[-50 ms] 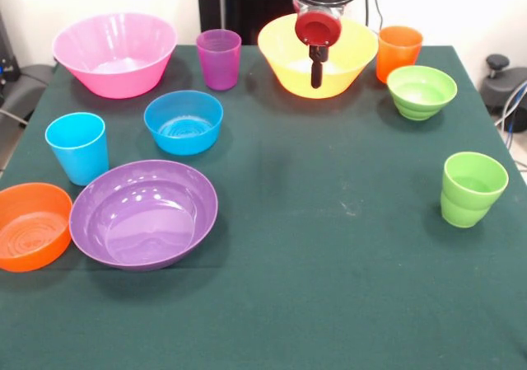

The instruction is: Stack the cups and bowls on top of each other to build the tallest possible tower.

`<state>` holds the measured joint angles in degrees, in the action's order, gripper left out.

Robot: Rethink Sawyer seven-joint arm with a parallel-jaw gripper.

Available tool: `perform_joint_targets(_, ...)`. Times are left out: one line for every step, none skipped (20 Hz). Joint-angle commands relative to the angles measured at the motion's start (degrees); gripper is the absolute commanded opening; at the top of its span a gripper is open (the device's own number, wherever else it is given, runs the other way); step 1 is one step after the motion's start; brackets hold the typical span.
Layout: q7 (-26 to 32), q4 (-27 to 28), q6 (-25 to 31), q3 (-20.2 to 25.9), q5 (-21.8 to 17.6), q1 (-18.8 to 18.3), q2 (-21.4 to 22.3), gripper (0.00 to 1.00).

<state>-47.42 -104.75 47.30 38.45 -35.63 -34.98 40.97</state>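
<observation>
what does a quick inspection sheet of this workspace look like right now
surface: dark green cloth table, bare at near right
job's things: ten separate pieces, none stacked; glossy large pink bowl, large yellow-orange bowl, wide shallow purple bowl, translucent lime green stepped cup
clutter: nothing seen
grippers: robot hand hangs in front of the yellow-orange bowl, open or shut unclear
cables: cables at right edge
surroundings: pale wall behind

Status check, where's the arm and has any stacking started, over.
Gripper hanging over the yellow-orange bowl, carrying nothing. All cups and bowls sit apart on the table, nothing stacked. Purple cup stands beside that bowl.
</observation>
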Motion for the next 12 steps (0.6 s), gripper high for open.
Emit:
perform_joint_targets(1.9,-1.2,5.1,-2.0,-2.2,0.4,-2.4,1.00)
perform_joint_targets(1.1,-0.6,4.1,-2.9,-3.6,1.2,-4.1,1.00)
perform_joint_targets(0.9,-0.3,3.7,-3.2,-4.0,1.4,-5.1,1.00)
perform_joint_targets(1.2,0.0,3.5,-3.6,-4.8,1.7,-6.7,1.00)
perform_joint_targets(1.6,0.1,3.5,-3.7,-5.1,1.7,-7.5,1.00)
perform_joint_targets(2.5,0.0,4.1,-3.9,-5.3,1.5,-8.2,1.00)
perform_joint_targets(3.0,-0.1,4.6,-4.0,-5.4,1.4,-8.5,1.00)
perform_joint_targets(3.7,0.1,5.3,-4.3,-5.8,1.4,-8.9,1.00)
perform_joint_targets(4.0,0.1,5.6,-4.4,-5.9,1.4,-9.0,1.00)
perform_joint_targets(3.8,0.3,5.6,-4.7,-6.1,1.6,-9.1,1.00)
perform_joint_targets(3.8,0.3,5.8,-4.7,-6.1,1.6,-9.2,1.00)
perform_joint_targets(3.7,0.7,6.6,-5.1,-6.1,2.2,-9.7,1.00)
